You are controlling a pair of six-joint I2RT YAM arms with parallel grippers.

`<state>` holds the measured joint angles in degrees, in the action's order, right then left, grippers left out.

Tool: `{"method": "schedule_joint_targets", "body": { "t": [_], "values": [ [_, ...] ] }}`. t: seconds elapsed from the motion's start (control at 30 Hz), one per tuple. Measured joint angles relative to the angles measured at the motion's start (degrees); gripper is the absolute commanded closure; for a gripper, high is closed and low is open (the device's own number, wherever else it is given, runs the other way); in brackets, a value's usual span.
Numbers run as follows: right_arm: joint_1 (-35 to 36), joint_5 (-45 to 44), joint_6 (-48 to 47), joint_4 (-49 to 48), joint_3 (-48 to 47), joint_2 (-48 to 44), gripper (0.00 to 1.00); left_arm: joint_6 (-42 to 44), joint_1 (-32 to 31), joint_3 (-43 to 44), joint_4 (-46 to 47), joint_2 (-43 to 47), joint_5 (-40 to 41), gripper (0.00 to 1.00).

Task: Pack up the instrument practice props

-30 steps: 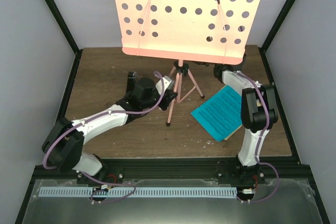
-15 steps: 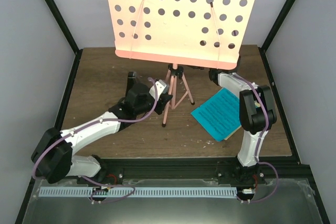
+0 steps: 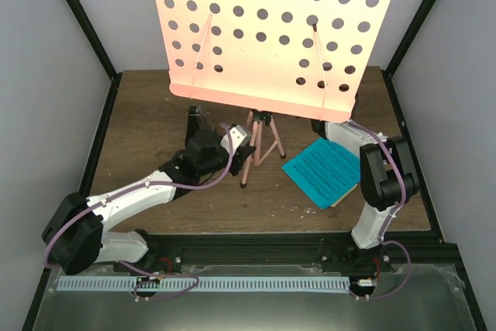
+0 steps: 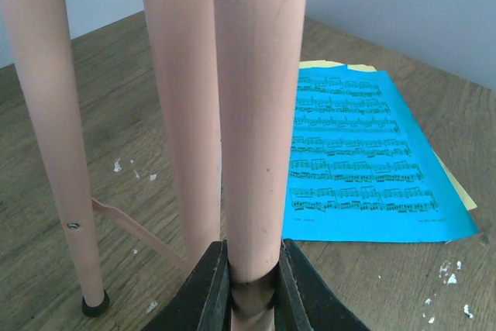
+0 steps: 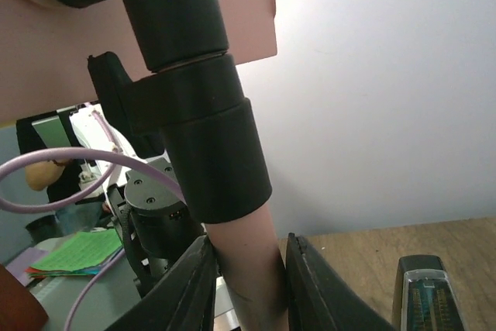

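Observation:
The salmon-pink music stand has its perforated desk (image 3: 267,36) tilted high over the table, with the thin tripod legs (image 3: 263,139) drawn close together below. My left gripper (image 3: 246,148) is shut on one pink leg (image 4: 260,114) well above its foot. A second leg (image 4: 46,114) stands to the left. My right gripper (image 5: 249,257) is shut on the stand's pink pole (image 5: 256,277), just under a black collar (image 5: 205,137). In the top view the desk hides it. Blue sheet music (image 3: 324,170) lies flat on a yellow page (image 4: 459,189). The black metronome (image 5: 422,292) stands beside the right gripper.
The wooden table (image 3: 155,114) is boxed in by pale walls and black frame posts (image 3: 81,17). White crumbs (image 4: 453,273) dot the wood near the sheets. A black rail (image 3: 256,249) runs along the near edge.
The stand has shifted left and toward me and its desk has tilted. The left arm moved left with the leg. The tripod legs have closed together.

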<state>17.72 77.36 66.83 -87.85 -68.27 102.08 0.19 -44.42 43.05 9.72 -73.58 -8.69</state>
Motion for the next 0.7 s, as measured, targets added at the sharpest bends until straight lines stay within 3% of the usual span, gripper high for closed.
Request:
{"method": "schedule_joint_targets", "body": {
  "t": [0.17,0.37,0.7],
  "values": [
    [0.1,0.9,-2.1,0.2,1.7,-0.8,0.63,0.3,0.0,-0.7,0.0,0.9,-1.7,1.0],
    [-0.7,3.9,3.7,-0.4,3.1,2.6,0.49,-0.5,0.4,-1.3,-0.7,1.8,-4.0,1.0],
    [-1.1,6.0,7.2,-0.4,-3.1,4.2,0.36,-1.5,0.5,-1.3,-0.9,1.7,-6.2,1.0]
  ]
}}
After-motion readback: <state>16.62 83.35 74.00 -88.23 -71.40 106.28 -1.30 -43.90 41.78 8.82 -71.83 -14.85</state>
